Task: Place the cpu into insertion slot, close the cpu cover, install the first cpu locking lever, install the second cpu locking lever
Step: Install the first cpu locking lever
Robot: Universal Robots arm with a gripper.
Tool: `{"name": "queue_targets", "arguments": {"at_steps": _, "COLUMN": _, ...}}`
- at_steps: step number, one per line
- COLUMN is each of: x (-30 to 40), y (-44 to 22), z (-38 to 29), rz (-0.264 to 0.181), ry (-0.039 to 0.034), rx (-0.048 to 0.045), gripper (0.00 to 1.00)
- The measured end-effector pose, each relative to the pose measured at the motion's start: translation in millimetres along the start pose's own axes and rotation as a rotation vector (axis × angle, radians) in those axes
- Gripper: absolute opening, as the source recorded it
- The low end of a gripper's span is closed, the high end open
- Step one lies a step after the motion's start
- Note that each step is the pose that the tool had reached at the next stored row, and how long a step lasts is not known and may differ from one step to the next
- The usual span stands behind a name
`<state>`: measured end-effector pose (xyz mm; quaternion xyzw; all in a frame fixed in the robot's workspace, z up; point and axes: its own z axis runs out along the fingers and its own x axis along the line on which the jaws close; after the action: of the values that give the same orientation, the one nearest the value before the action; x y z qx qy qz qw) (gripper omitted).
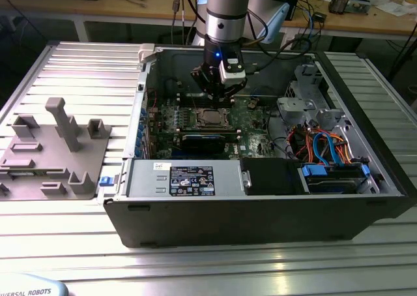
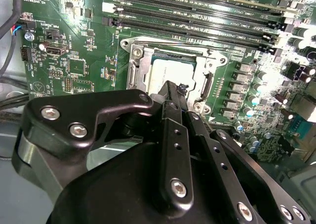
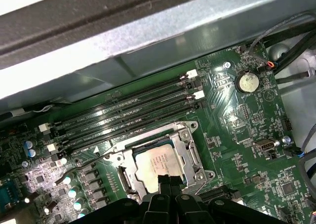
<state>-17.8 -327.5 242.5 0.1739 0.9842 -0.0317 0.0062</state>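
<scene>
The cpu (image 3: 154, 161) lies flat in the insertion slot (image 3: 191, 129) on the green board, its silver-grey top facing up. It also appears as the cpu (image 2: 170, 72) in the second wrist view. The cpu cover (image 3: 183, 152) lies down around it as a silvery frame, the cover (image 2: 139, 76) framing the chip. My gripper (image 3: 168, 178) hangs just above the socket, shut, with nothing between its fingers (image 2: 171, 98). In the exterior view the gripper (image 1: 218, 95) is inside the open case, above the socket (image 1: 210, 118).
Long memory slots (image 3: 123, 110) run beside the socket. A long black card (image 1: 208, 141) and the power supply box (image 1: 186, 178) lie nearer the case front. Cables and a drive bay (image 1: 326, 156) fill the exterior view's right. A grey fixture (image 1: 55, 146) sits at its left.
</scene>
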Motion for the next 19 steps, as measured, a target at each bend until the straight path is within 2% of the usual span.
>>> {"name": "queue_targets", "arguments": {"at_steps": 19, "x": 0.0, "y": 0.0, "z": 0.0, "rz": -0.015, "ry": -0.0010, "rx": -0.0003, "gripper": 0.11}}
